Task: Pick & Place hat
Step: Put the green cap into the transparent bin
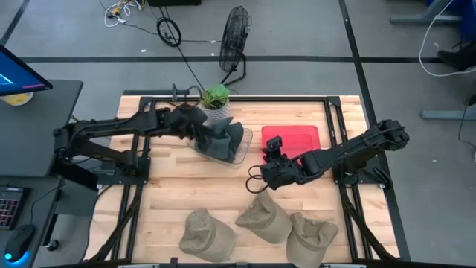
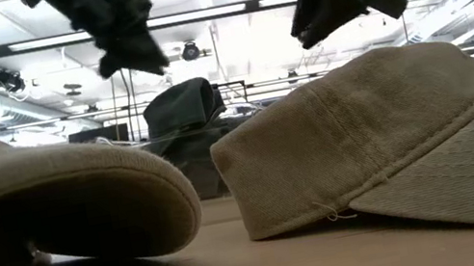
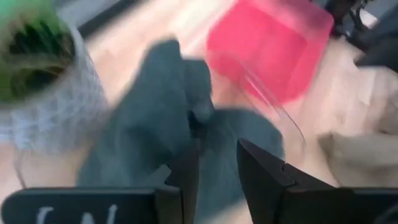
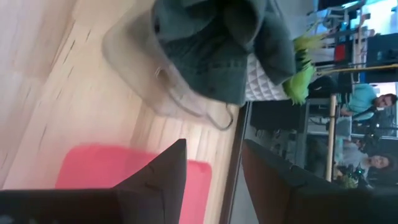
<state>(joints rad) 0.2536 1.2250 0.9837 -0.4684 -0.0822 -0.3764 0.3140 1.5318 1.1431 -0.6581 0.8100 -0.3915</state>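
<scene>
Right now the left gripper [image 1: 199, 131] hangs over the dark hat [image 1: 223, 140] in the clear bin [image 1: 244, 151], its fingers a little apart and holding nothing, so it should lift straight up and not bump the plant [image 1: 215, 96]. The right gripper [image 1: 262, 177], fingers apart and empty, should move across and then drop slowly onto the middle tan hat [image 1: 263, 218]. No words can be read anywhere.

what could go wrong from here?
1. The left claw is at the dark hat in the clear tray, with the potted plant right beside it; a lift could knock the pot.
2. The right claw hangs open high beside the red tray; lowering carelessly could shove it.
</scene>
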